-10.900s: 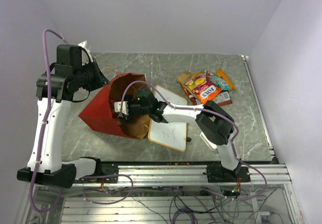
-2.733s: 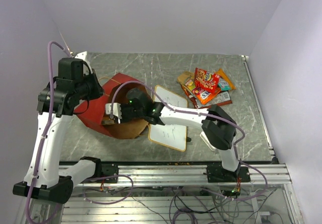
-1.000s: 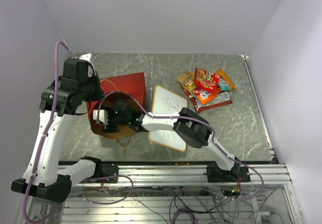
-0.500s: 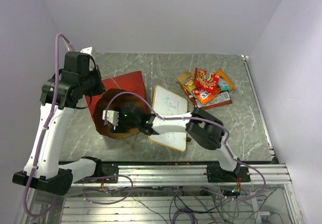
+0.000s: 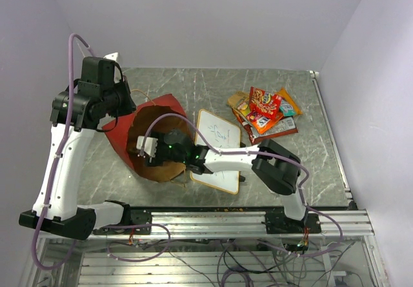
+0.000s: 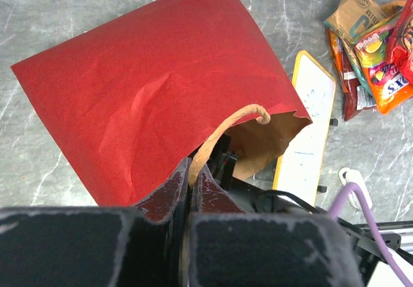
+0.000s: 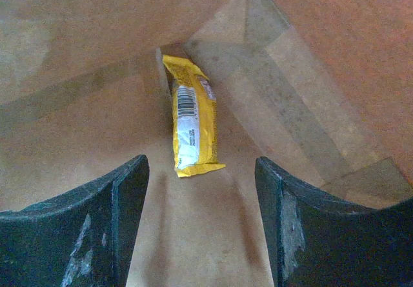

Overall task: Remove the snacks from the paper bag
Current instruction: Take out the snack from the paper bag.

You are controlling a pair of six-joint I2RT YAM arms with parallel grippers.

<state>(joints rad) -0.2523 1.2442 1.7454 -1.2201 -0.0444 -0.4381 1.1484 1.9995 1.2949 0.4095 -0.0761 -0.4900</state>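
The paper bag (image 5: 119, 137), red outside and brown inside, lies tilted with its mouth toward my right arm. My left gripper (image 6: 191, 171) is shut on the bag's string handle (image 6: 222, 127) and holds it up above the red side (image 6: 142, 93). Reaching into the mouth, my right gripper (image 5: 146, 149) is open (image 7: 200, 166). One yellow snack bar (image 7: 193, 122) lies at the bag's bottom fold, ahead of the fingers and apart from them. A pile of snacks (image 5: 264, 109) lies on the table at the back right, and it shows in the left wrist view as packets (image 6: 371, 48).
A wood-framed whiteboard (image 5: 216, 148) lies flat just right of the bag's mouth, under my right forearm, and it shows as a whiteboard (image 6: 306, 132) in the left wrist view. The grey marble table (image 5: 193, 84) ends in a metal rail along the near edge.
The bag has swung round under the left gripper's hold, its mouth now wider toward the right. My right gripper shifted slightly inside it, still open.
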